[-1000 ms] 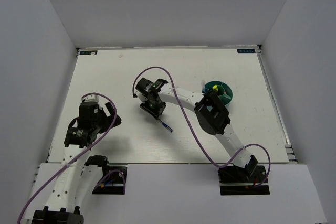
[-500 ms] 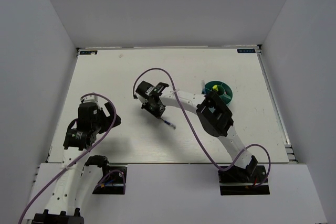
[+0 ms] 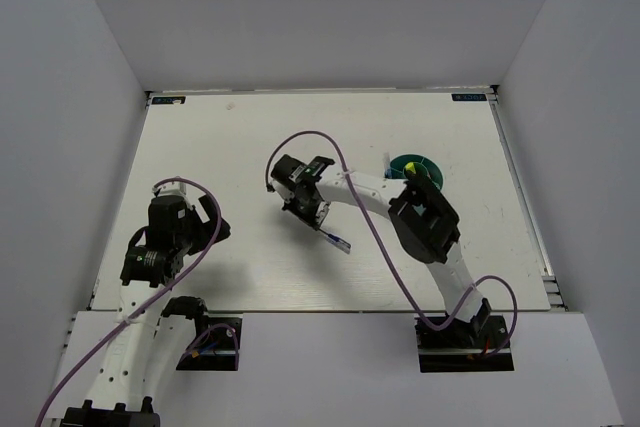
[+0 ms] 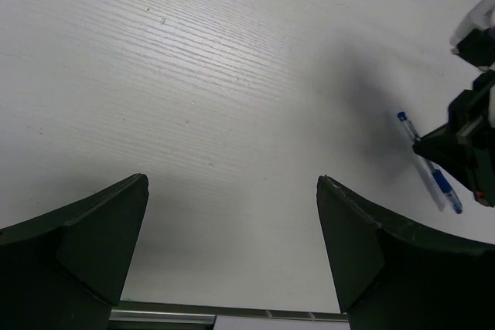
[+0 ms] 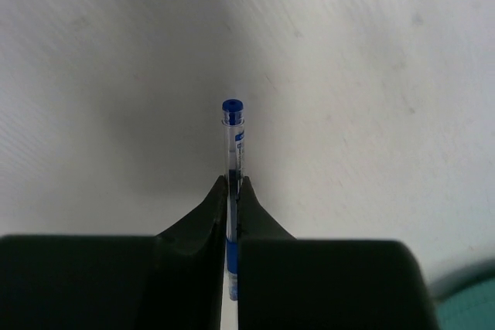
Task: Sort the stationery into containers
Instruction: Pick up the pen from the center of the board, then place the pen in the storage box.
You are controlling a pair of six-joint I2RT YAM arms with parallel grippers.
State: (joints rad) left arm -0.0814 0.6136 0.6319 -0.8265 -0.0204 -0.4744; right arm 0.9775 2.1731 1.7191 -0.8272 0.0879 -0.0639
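Overhead, I see the right arm reaching left across the white bench [image 3: 230, 137], its right end effector [image 3: 322, 227] near the middle of the surface. A thin blue pen [image 3: 337, 240] sticks out from between its tips, slanting toward the near right. The teal tub [image 3: 401, 162] stands further right, well apart from the pen and partly hidden behind the arm's black link. A purple cable [image 3: 330, 140] loops over the arm. The left end effector [image 3: 208, 230] hangs well above the bench on the left side, well apart from pen and tub, with nothing between its jaws.

Through the left wrist camera, both dark fingers [image 4: 93, 241] of the left end effector [image 4: 232, 183] stand wide apart over bare bench [image 4: 232, 52]. At the right edge of this view the right end effector [image 4: 464, 144] pinches the blue pen [image 4: 444, 185] around its middle, so both ends poke out.

Through the right wrist camera, the right end effector [image 5: 233, 191] is clamped together on the blue pen [image 5: 233, 141]; its fingers [image 5: 203, 218] press the clear barrel from both sides. The blue end cap points away from the camera, over a soft shadow on the bench [image 5: 116, 59]. I cannot tell whether the pen touches the surface. A sliver of the teal tub [image 5: 473, 299] shows in the bottom right corner.
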